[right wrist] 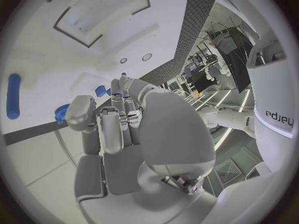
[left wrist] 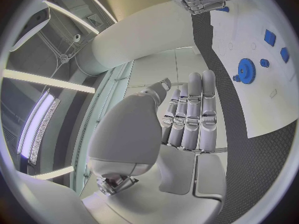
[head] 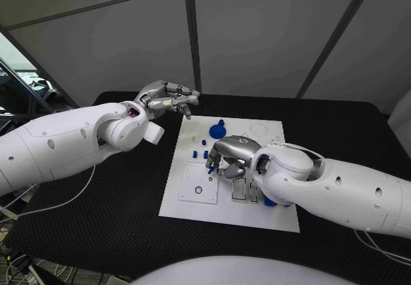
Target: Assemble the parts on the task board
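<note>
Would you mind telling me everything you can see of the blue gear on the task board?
The blue gear is a round, toothed wheel with a raised hub, plastic by its look, lying flat near the far edge of the white task board. A small blue piece sits against its rim in the left wrist view. Neither hand touches it: the left hand hovers beyond the board, and the right hand works nearer the middle.

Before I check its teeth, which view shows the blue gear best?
The left wrist view: the blue gear lies unobstructed on the white board. The head view shows it smaller; in the right wrist view I cannot pick it out.
</note>
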`<state>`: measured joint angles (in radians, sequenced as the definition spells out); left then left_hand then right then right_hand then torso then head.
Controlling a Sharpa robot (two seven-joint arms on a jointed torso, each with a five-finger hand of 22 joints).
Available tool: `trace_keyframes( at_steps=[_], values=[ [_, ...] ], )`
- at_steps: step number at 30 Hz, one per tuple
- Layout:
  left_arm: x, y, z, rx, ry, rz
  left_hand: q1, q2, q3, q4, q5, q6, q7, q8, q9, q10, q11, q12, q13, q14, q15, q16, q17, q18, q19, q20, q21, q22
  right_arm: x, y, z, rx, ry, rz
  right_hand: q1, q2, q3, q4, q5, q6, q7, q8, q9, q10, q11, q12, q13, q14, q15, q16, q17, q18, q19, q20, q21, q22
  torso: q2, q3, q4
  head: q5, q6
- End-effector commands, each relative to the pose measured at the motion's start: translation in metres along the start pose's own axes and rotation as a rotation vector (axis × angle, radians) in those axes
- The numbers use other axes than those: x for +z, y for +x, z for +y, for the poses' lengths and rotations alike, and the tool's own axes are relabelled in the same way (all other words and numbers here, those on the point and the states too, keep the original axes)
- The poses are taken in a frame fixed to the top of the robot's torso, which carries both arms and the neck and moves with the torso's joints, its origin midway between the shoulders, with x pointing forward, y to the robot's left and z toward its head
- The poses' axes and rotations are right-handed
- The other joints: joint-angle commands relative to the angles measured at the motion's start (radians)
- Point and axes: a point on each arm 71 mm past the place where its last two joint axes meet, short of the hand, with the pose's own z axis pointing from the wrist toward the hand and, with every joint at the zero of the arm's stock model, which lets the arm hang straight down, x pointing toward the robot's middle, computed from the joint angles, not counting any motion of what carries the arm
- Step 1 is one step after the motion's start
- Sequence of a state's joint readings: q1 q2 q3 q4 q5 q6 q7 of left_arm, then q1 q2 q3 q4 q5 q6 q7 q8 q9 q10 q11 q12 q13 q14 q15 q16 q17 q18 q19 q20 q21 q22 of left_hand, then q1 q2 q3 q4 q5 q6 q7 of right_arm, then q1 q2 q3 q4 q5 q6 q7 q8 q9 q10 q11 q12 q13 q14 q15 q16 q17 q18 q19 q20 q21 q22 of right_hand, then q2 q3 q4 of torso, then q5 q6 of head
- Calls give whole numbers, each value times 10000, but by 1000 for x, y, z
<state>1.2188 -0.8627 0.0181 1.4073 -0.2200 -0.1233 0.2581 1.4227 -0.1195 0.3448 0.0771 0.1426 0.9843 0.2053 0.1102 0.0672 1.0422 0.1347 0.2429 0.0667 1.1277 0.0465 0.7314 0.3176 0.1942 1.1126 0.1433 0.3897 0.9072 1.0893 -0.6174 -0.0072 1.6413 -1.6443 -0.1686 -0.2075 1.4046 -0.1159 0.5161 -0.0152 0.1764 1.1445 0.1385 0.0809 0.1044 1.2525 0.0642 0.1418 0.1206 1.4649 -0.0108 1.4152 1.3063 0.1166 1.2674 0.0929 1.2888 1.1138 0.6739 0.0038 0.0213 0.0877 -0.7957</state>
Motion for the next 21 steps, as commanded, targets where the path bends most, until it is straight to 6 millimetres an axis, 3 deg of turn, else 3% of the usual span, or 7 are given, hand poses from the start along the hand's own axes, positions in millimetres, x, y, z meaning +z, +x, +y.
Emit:
trace_keyframes(
  at_steps=[1,21],
  values=[
    [1,1,-2,-65,190,39,89,-17,4,-38,-10,-25,20,36,-3,-72,-6,48,-2,-40,23,-66,-12,-121,-66,-3,-57,-12,1,2,2,-196,-192,199,-46,31,-83,-6,40,6,16,51,13,-9,8,-63,10,569,-25,2,-17,-154,-3,13,-40,-15,-1,-3,2,23,-30],
    [1,1,-2,-76,154,80,89,-15,1,-39,-10,-23,19,39,-3,-72,-7,52,-1,-40,23,-73,-18,-121,-66,-2,-61,-18,1,8,1,-358,-153,473,-51,38,-93,-7,49,-1,19,45,13,-14,12,-72,11,570,-22,9,-7,-152,-10,15,-49,-27,1,-3,-3,62,-110]
  ],
)
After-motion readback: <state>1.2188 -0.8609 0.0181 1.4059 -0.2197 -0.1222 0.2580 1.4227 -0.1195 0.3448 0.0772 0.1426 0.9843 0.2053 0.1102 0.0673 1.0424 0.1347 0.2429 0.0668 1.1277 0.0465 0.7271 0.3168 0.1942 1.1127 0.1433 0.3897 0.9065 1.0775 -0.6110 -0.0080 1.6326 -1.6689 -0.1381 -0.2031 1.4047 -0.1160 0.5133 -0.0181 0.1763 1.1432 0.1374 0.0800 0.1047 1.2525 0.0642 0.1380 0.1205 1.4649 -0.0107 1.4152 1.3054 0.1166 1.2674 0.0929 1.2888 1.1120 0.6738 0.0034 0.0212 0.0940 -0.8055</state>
